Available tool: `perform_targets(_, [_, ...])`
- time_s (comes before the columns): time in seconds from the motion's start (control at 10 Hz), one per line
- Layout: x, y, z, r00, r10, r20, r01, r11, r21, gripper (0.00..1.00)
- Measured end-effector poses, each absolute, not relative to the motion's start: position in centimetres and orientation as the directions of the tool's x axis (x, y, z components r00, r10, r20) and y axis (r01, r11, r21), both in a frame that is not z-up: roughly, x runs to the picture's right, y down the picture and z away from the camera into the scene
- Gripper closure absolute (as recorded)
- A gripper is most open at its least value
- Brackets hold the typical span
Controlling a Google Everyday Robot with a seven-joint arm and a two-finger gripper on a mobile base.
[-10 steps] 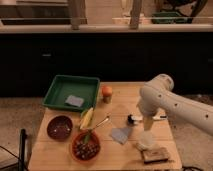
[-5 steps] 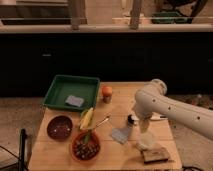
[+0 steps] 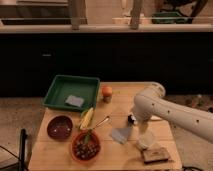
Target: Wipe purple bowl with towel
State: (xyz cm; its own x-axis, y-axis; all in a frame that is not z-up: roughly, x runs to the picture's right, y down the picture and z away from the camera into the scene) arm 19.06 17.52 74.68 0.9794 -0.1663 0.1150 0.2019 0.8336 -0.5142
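Note:
The purple bowl (image 3: 60,127) sits upright at the table's left front, dark maroon with a darker inside. The towel (image 3: 121,134), a small pale grey-blue creased cloth, lies on the table to the right of the middle. My white arm reaches in from the right and bends down over the table. My gripper (image 3: 141,130) hangs at its end, just right of the towel and close above the table. It is far to the right of the purple bowl. It does not touch the towel.
An orange-brown bowl (image 3: 86,146) with speckled contents stands at the front. A green tray (image 3: 55,92) at the back left holds a blue-grey piece (image 3: 74,101). A yellow fruit (image 3: 87,118), a spoon (image 3: 102,121), an orange object (image 3: 107,91) and a brown block (image 3: 154,155) are also there.
My arm has come down and moved a little left, bringing the gripper closer to the towel. The bowl and towel have not moved.

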Motion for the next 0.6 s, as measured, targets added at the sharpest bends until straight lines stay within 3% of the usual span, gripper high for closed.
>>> perform_targets(0.3, [21.8, 15.0, 70.8, 0.989, -0.127, 0.071, 0.146, 0.868, -0.475, 0.20])
perform_targets(0.6, [22.5, 14.0, 69.2, 0.985, -0.145, 0.095, 0.173, 0.871, -0.460, 0.20])
